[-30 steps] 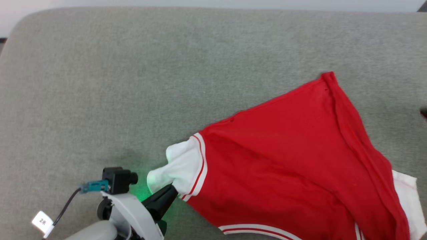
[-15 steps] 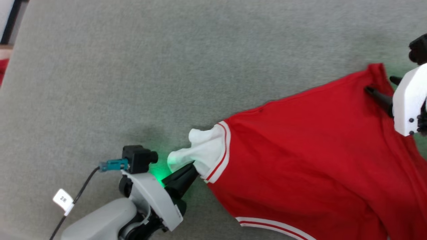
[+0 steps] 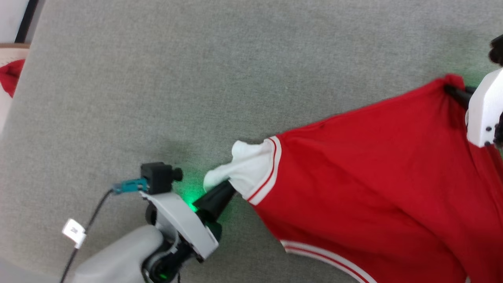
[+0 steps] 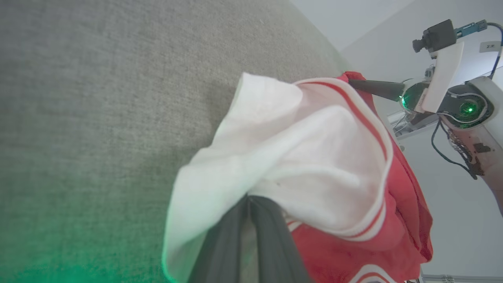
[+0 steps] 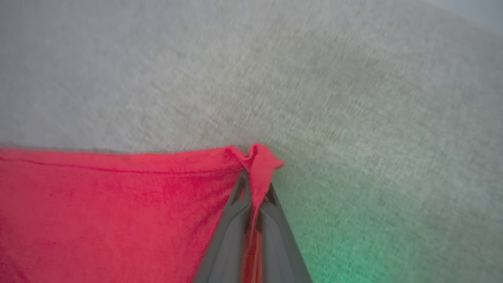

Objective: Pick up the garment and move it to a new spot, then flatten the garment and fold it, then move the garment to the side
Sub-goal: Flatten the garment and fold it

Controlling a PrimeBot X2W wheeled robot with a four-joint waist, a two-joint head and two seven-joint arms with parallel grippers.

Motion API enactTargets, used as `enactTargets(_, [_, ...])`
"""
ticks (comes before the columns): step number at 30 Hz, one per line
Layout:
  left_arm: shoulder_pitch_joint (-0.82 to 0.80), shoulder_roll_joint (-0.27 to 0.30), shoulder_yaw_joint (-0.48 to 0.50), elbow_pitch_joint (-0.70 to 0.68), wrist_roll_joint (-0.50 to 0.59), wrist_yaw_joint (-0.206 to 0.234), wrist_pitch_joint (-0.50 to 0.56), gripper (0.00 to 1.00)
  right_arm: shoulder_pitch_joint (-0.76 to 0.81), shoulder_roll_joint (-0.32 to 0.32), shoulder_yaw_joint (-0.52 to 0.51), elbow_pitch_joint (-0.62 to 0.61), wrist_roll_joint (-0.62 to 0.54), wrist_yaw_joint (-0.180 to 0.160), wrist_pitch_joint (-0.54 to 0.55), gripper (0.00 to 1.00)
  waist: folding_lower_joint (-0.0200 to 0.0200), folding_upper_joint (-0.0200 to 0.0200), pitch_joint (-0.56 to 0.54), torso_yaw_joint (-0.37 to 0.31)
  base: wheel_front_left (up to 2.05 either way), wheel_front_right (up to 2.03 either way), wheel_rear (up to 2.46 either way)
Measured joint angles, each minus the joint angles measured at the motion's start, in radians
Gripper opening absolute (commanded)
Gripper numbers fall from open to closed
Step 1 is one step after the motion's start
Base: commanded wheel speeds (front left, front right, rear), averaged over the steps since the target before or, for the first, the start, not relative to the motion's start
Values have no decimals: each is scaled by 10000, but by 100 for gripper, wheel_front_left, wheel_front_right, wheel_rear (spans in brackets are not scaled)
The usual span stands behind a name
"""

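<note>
Across the grey upholstered surface [image 3: 196,78] one red jersey shirt [image 3: 373,188] lies stretched between two grippers, its body spreading toward the right and near edges of the head view. At the shirt's left end the left gripper [image 3: 227,188] has both dark fingers pressed together on the cuff of the single white sleeve [image 3: 251,173] in sight. At the far right the right gripper [image 3: 452,91] pinches one bunched red corner [image 5: 259,161].

Perhaps "2X" on cable tag [image 4: 490,46]
</note>
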Motion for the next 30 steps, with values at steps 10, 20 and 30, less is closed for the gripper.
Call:
enactTargets(10, [-2396, 830, 1557, 0, -1283, 15, 790, 0, -1964, 1312, -2349, 1824, -291, -2, -2790, 0, 0, 0, -324, -462, 0, 0, 0])
enactTargets(20, [-7915, -140, 3312, 3670, -1912, 174, 1847, 0, -6050, 2224, -4297, 3990, -1764, 15, -5265, 0, 0, 0, 140, -974, 0, 0, 0])
enactTargets(30, [-10711, -1135, 3524, 5979, -1407, 31, 1492, 0, -8077, 2970, -5030, 6155, -2435, 40, -6660, 0, 0, 0, 504, -1452, 0, 0, 0])
